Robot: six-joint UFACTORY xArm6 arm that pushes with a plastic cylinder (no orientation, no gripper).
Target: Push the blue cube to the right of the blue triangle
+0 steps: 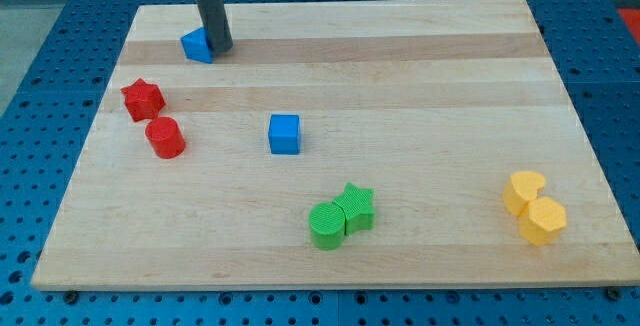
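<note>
Writing or labels cannot be seen on any block. My tip (220,46) touches the right side of the blue triangle (196,45) near the view's top left; it has no pincer. The blue cube (284,133) sits well apart, toward the board's (420,76) middle.

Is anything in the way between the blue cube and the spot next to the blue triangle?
No. The bare board lies between the blue cube and the blue triangle. Only my tip sits at the triangle's right side, where the cube must go.
</note>
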